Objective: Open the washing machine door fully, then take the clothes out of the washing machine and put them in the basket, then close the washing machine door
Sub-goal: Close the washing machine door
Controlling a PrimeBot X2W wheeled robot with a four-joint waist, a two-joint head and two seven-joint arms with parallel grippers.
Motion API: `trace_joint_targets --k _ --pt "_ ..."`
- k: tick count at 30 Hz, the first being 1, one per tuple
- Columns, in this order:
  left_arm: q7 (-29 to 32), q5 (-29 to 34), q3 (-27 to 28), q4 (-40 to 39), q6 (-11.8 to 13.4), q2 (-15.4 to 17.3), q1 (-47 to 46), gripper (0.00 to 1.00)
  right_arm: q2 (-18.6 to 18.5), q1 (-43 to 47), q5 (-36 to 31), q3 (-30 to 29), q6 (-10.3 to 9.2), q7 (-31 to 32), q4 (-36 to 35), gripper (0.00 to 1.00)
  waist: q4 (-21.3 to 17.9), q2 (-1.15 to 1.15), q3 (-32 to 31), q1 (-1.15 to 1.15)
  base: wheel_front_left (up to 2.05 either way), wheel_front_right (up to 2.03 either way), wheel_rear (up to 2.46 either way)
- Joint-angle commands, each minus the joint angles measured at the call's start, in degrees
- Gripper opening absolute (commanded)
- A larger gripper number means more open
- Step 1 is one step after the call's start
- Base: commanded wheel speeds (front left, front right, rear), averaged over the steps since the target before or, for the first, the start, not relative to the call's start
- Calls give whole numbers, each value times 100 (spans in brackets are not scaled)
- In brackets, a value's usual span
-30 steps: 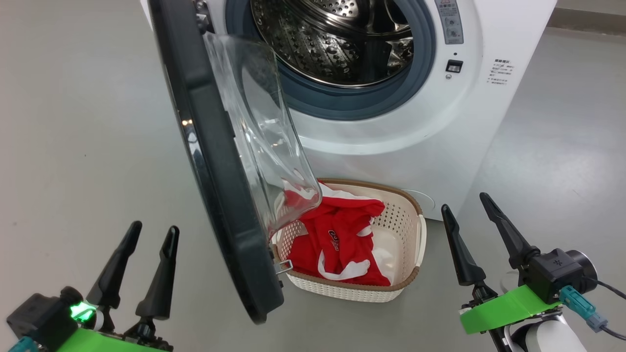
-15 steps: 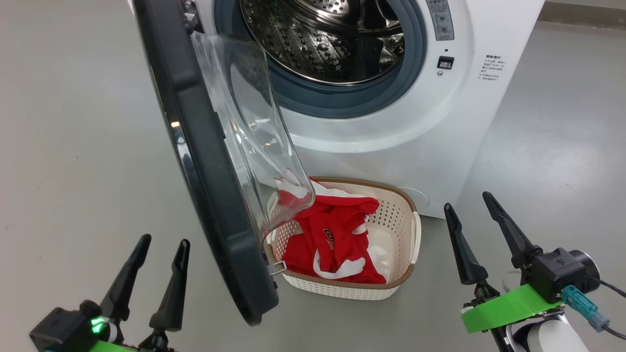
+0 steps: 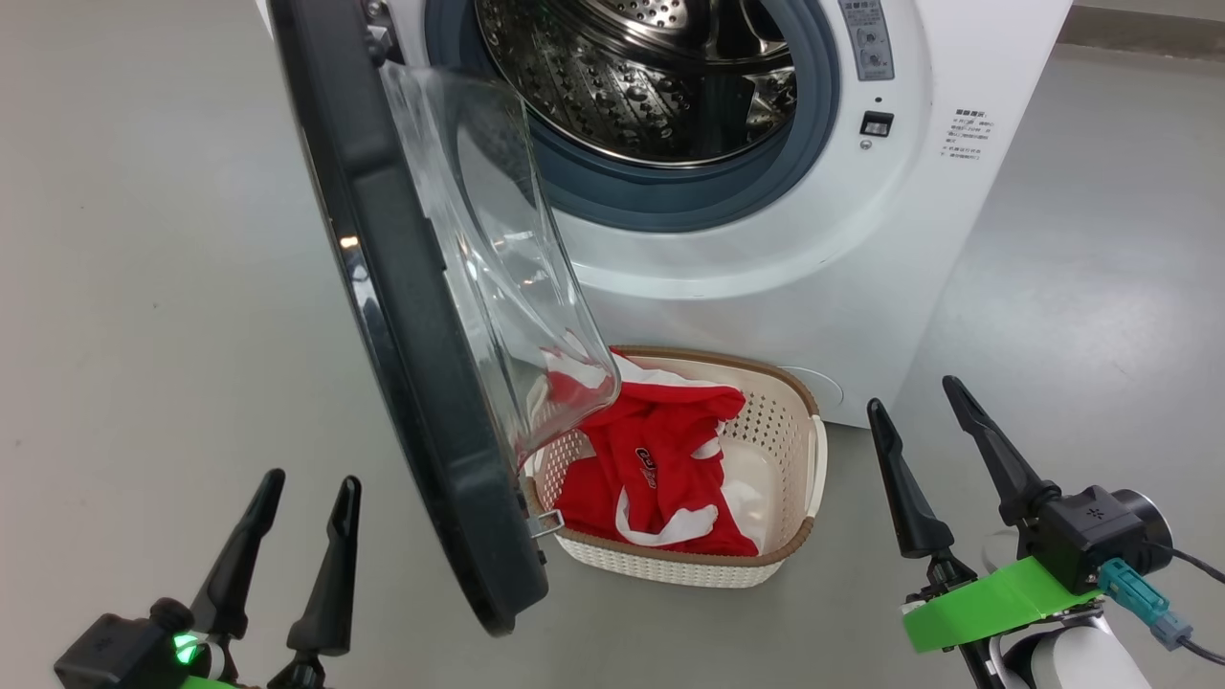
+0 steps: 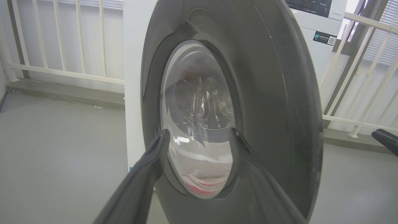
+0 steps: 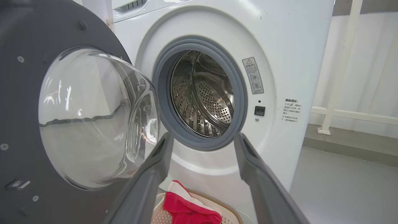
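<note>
The white washing machine [image 3: 909, 220] [image 5: 292, 56] has its steel drum bare of laundry. Its black-rimmed door [image 3: 402, 316] [image 4: 273, 93] [image 5: 18, 102] stands swung out toward me, glass bowl over the basket's left end. On the floor before the machine, the cream basket [image 3: 799, 450] [image 5: 217, 202] holds the red-and-white clothes [image 3: 660, 469] [image 5: 186, 208]. My left gripper [image 3: 304, 486] [image 4: 199, 135] is open at the lower left, on the door's outer side, apart from it. My right gripper [image 3: 914, 394] [image 5: 202, 137] is open to the right of the basket, holding nothing.
Grey floor [image 3: 153, 287] spreads left and right of the machine. A white railing [image 4: 62, 40] [image 5: 342, 68] runs behind it on a low kerb. The open door hangs between my left gripper and the basket.
The head view has shifted a little. My left gripper sits slightly lower and further right in that view. The door, basket, clothes and right gripper stand as before.
</note>
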Motion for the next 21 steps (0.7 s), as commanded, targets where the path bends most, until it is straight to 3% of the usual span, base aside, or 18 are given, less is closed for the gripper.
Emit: trace_joint_targets --k 1,14,16,17,21 --pt "-68 40 240 -108 -16 69 -104 100 -6 -126 -2 127 36 -37 -158 100 1 0 6 0 0 0 0" --pt "-68 66 187 -36 -62 105 -244 100 -6 -114 -71 157 36 -37 -128 100 58 0 36 0 0 0 0" --pt "-67 60 161 -43 -68 148 -346 24 -6 -122 -81 157 36 -37 -115 100 71 0 45 0 0 0 0" --pt "-60 33 167 -39 -70 166 -405 0 -6 -130 -85 158 36 -37 -108 100 73 0 51 0 0 0 0" --pt "83 -557 308 -66 -82 30 -654 0 -6 -171 -90 171 36 -37 -86 100 61 0 75 0 0 0 0"
